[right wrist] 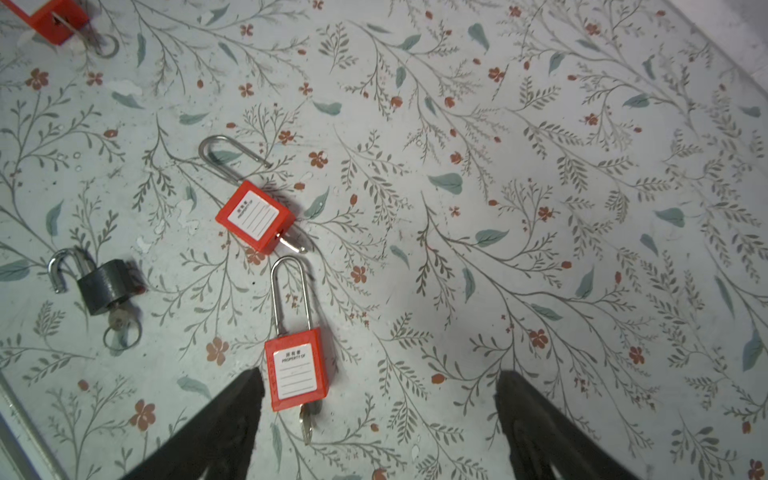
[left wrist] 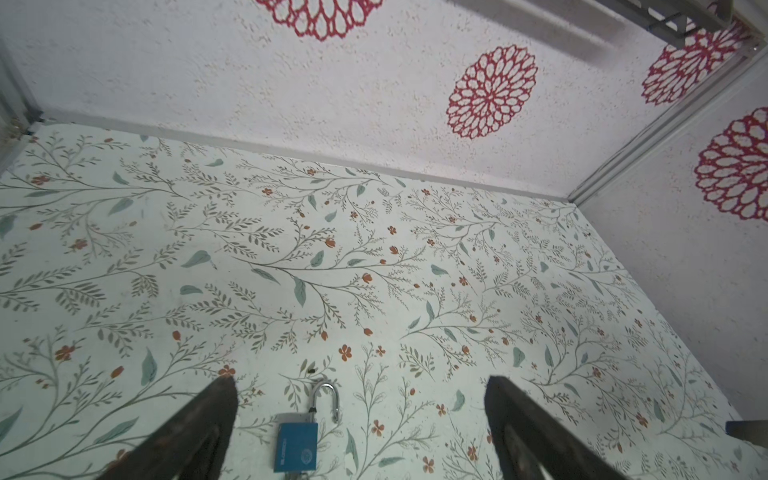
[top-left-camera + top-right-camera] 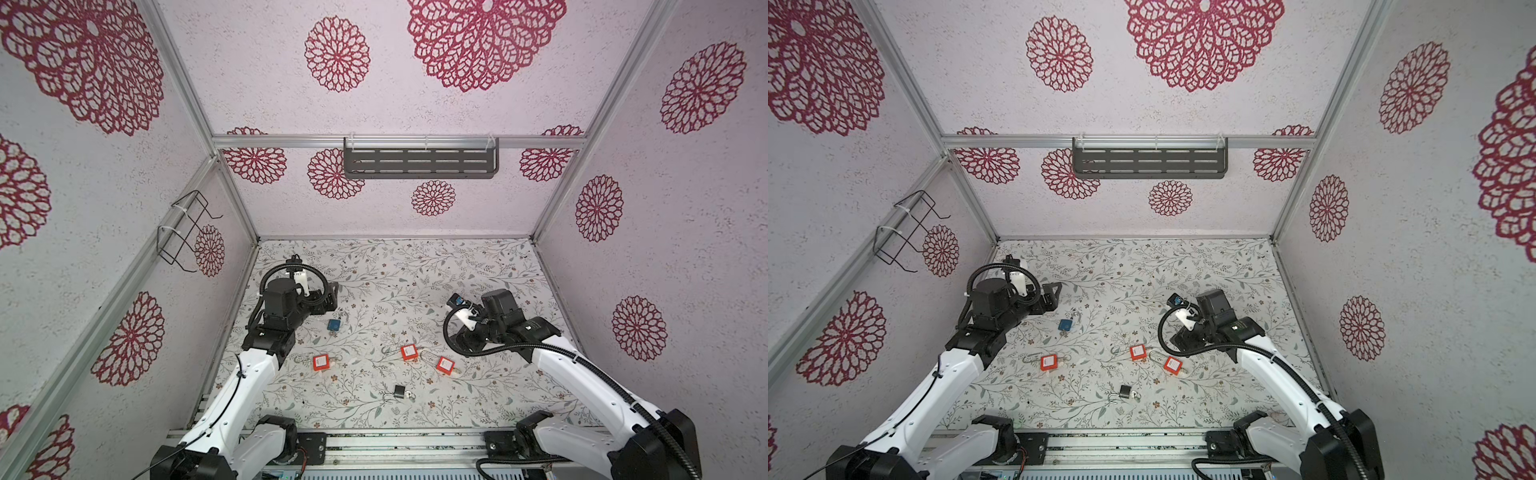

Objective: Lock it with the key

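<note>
Floral tabletop [image 3: 415, 291] | rosette walls [image 3: 374, 212] | left hand [image 2: 360, 380] wide | right hand [image 1: 379, 373] wide, seemingly empty

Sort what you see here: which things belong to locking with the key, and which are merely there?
Belong: blue padlock; left red padlock; middle red padlock; right red padlock, with its key; black padlock.
Merely there: wire basket on the side wall; slotted shelf on the back wall.

White label [image 1: 296, 376] on red padlock [image 1: 293, 338] reads "PROPERTY OF" — other print illegible.
</note>
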